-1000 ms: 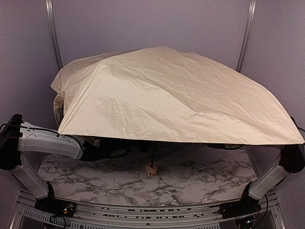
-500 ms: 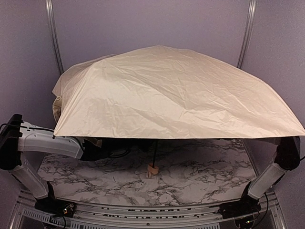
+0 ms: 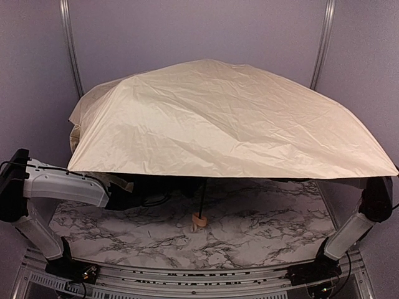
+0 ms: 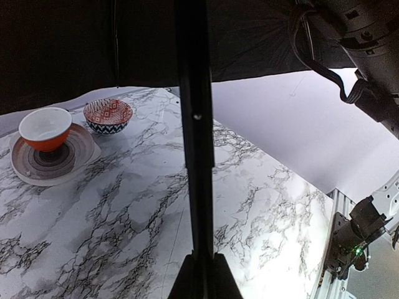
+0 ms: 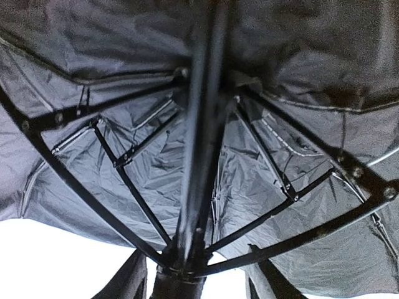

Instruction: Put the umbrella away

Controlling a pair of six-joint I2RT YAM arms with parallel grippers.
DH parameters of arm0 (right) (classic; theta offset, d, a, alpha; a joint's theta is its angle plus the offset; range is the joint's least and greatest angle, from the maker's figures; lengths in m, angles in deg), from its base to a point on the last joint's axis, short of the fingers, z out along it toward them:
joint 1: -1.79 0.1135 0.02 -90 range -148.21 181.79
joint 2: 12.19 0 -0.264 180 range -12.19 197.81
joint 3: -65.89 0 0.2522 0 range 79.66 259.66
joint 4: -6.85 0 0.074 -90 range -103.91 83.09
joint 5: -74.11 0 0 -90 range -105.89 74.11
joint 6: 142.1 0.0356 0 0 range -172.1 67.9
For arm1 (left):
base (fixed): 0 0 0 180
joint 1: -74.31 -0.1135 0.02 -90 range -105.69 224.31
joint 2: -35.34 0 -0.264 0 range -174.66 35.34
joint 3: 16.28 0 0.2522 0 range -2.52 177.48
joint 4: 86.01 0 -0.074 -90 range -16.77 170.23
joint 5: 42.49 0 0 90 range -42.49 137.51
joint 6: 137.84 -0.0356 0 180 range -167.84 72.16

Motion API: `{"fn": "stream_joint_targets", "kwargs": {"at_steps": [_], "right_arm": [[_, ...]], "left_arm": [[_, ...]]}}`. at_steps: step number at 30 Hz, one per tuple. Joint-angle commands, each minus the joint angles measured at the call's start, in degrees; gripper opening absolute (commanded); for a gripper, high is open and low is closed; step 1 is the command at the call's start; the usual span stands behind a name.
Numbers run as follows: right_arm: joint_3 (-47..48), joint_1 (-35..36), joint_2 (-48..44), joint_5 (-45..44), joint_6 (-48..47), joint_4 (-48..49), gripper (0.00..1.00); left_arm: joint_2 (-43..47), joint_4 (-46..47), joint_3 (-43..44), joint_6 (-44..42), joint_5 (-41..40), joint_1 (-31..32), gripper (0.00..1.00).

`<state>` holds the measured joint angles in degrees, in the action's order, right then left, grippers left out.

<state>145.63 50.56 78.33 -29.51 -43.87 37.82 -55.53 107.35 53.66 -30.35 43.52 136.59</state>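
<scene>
The umbrella (image 3: 224,118) stands open, and its cream canopy covers most of the table and hides both grippers in the top view. Its thin dark shaft (image 3: 202,198) runs down to the tan handle (image 3: 198,221) on the marble. In the left wrist view, my left gripper (image 4: 204,258) is shut on the shaft (image 4: 194,124). The right wrist view looks up at the dark ribs and underside. My right gripper (image 5: 199,277) straddles the runner hub (image 5: 177,274), open, with light showing beside the right finger.
An orange bowl (image 4: 45,128) on a grey plate (image 4: 78,157) and a red patterned bowl (image 4: 108,115) sit on the marble table (image 3: 262,230) under the canopy's far side. The right arm (image 4: 368,50) hangs close to the shaft. Side walls stand near the canopy edges.
The canopy's front edge has risen a little and pulled flatter, mostly at the right corner. The right arm's elbow has shifted slightly. The left arm has not moved.
</scene>
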Motion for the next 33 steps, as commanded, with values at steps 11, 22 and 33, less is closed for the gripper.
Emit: {"fn": "stream_joint_targets", "kwargs": {"at_steps": [11, 22, 33], "right_arm": [[1.3, -2.3, -2.6, -0.8, -1.8, -2.8, 0.18], [-4.2, 4.8, -2.4, 11.4, -7.3, -9.3, 0.24], [-10.6, 6.9, 0.2, 12.2, -2.3, -7.4, 0.26]], "left_arm": [[0.7, 2.7, 0.4, -3.5, 0.9, 0.4, 0.00], [6.5, 13.9, -6.5, -7.1, 2.2, -4.0, 0.00], [9.7, 20.2, -8.0, -13.5, 2.4, -4.0, 0.00]]}}
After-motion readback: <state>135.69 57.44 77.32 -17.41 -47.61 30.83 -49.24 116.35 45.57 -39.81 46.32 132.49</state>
